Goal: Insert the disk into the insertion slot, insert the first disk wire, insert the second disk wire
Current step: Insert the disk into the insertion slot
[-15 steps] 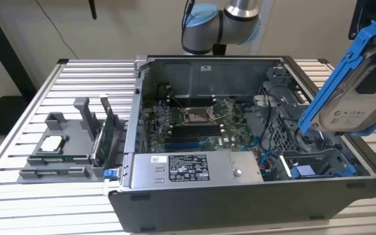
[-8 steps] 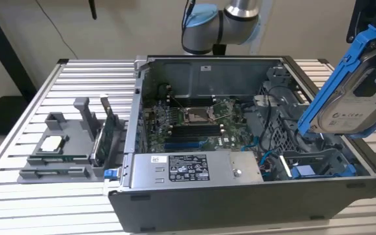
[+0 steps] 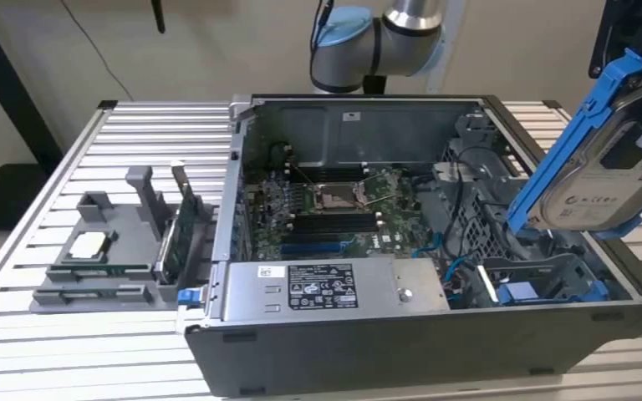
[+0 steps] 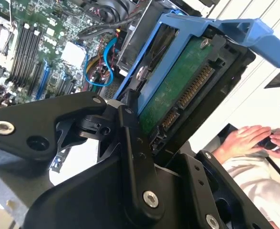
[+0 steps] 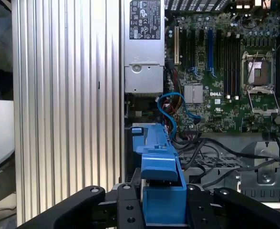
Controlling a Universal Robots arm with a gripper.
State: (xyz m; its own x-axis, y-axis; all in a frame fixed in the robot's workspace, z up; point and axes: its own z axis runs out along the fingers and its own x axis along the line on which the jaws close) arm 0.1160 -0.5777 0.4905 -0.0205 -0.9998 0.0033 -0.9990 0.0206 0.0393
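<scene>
One disk point(image 3: 602, 171), silver with a white label in a blue frame, hangs tilted in the air over the open computer case point(image 3: 333, 368), at the exterior view's right. The gripper point(image 4: 155, 137) is clamped on it. In both wrist views the black fingers point(image 5: 125, 207) press on either side of the blue frame, and the second wrist view shows the disk's green circuit side and connector. The disk is clear of the insertion slot point(image 3: 531, 271), the grey metal bay just below it in the case's corner. A blue cable point(image 5: 171, 109) loops beside the motherboard point(image 5: 225, 71). A grey power-supply box point(image 3: 321, 288) lies along the case's near wall. The case stands on a slatted table point(image 3: 31, 351). A person's hands point(image 4: 254, 138) appear past the disk in the second wrist view.
</scene>
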